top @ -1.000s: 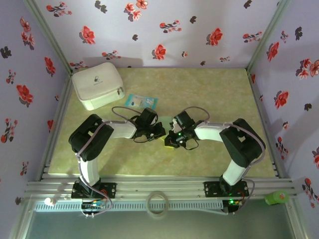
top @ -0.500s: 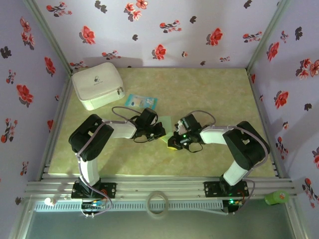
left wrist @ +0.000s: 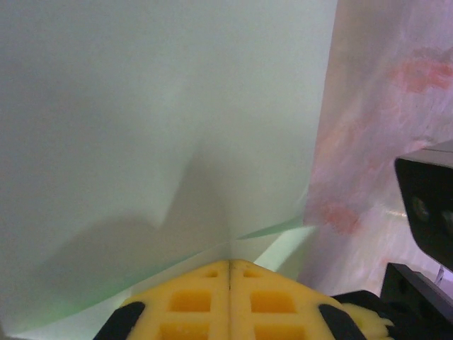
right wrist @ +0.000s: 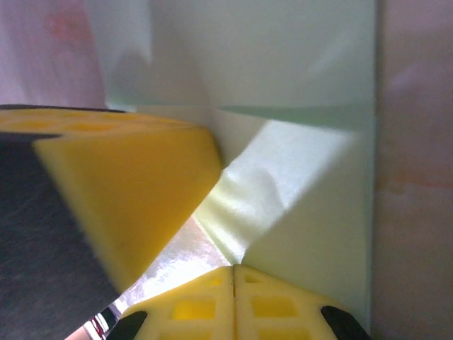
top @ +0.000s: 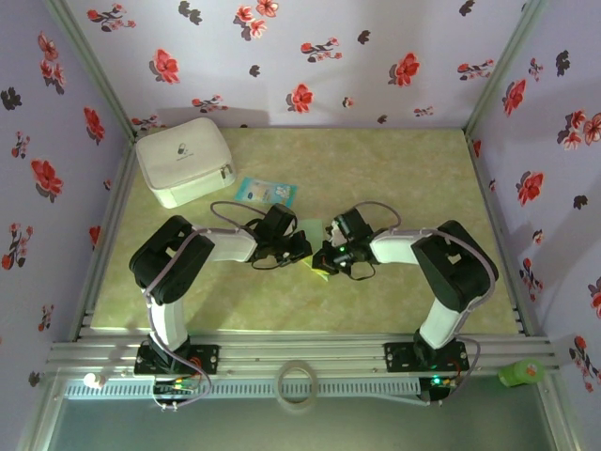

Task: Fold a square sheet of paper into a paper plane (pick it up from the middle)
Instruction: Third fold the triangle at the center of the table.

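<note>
The square sheet of paper (top: 310,229) is pale mint green and creased, and it lies on the middle of the table, its front part held between my two grippers. My left gripper (top: 301,250) is shut on one edge; in its wrist view the yellow fingertips (left wrist: 212,280) press together at the paper (left wrist: 163,120). My right gripper (top: 323,262) is shut on the paper (right wrist: 304,134) from the other side, close below a diagonal fold. The left gripper's yellow finger (right wrist: 127,191) sits right beside it. Whether the sheet has the shape of a paper plane I cannot tell.
A white zipped pouch (top: 185,160) stands at the back left. A small blue-and-white packet (top: 267,193) lies just behind the left gripper. Flowered walls close three sides. A tape roll (top: 297,383) and a green object (top: 521,374) rest on the front rail.
My right gripper has shifted a little left and up, closer to the left gripper, keeping its hold on the paper. The left arm has not moved.
</note>
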`<action>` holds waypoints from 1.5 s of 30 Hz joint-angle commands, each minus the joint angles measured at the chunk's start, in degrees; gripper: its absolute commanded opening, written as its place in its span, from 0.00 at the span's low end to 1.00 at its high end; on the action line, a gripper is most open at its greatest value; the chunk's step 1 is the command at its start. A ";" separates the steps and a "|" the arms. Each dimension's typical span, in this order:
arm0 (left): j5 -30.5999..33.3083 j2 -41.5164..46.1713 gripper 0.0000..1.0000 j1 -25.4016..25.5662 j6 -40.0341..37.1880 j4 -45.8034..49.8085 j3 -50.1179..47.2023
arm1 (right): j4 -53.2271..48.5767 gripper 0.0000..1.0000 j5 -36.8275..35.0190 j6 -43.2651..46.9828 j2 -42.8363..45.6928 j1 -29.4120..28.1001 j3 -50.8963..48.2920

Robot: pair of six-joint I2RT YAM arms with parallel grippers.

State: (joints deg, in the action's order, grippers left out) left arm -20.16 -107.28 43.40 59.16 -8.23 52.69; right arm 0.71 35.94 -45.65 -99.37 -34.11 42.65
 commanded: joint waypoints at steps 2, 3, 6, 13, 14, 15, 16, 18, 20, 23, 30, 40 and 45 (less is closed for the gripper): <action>2.96 -1.52 0.00 -0.50 -1.31 5.94 -2.05 | -1.18 0.07 -1.13 0.00 -2.05 0.79 -2.78; 2.94 -1.52 0.00 -0.51 -1.40 5.94 -2.11 | -0.83 0.08 -0.88 -0.26 -1.64 0.76 -3.69; 3.18 -1.74 0.00 -0.60 -1.32 6.03 -2.30 | 0.49 0.08 -0.19 -0.57 0.61 0.80 -6.45; 4.05 -2.02 0.00 -0.74 -0.61 6.08 -2.98 | -2.58 0.10 0.52 1.81 4.36 1.19 -8.35; 4.26 -2.03 0.00 -0.76 -0.47 6.11 -3.16 | -2.96 0.10 0.43 2.11 4.73 1.32 -8.78; 4.33 -2.03 0.00 -0.76 -0.28 6.04 -3.35 | -3.31 0.10 0.53 2.37 5.11 1.49 -9.26; 4.39 -1.98 0.00 -0.77 -0.27 5.99 -3.45 | -3.38 0.10 0.62 2.57 5.52 1.59 -9.75; 4.47 -1.96 0.00 -0.77 -0.23 5.94 -3.60 | -3.70 0.11 0.71 3.00 6.29 1.92 -10.74; 4.44 -1.87 0.00 -0.73 -0.23 5.94 -3.73 | -4.03 0.11 0.79 3.44 7.49 2.24 -12.02; 4.62 -1.61 0.00 -0.76 -0.26 5.90 -3.95 | -4.53 0.11 0.71 3.90 9.26 2.86 -13.70; 4.54 -0.68 0.00 -0.77 0.32 5.43 -4.29 | -7.28 0.11 -0.17 5.37 14.32 4.04 -14.52; 8.02 4.86 0.00 1.90 6.50 1.09 -6.91 | -11.94 0.25 -6.98 5.33 20.10 4.91 -7.79; 11.27 10.93 0.13 2.88 6.23 0.66 -8.05 | -9.52 0.28 -8.06 4.31 17.43 4.84 -4.93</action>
State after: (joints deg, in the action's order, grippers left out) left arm -13.02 -100.38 45.82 64.45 -9.45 45.69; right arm -8.88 30.06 -40.97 -80.58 -29.61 35.68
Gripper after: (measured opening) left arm 0.122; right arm 0.278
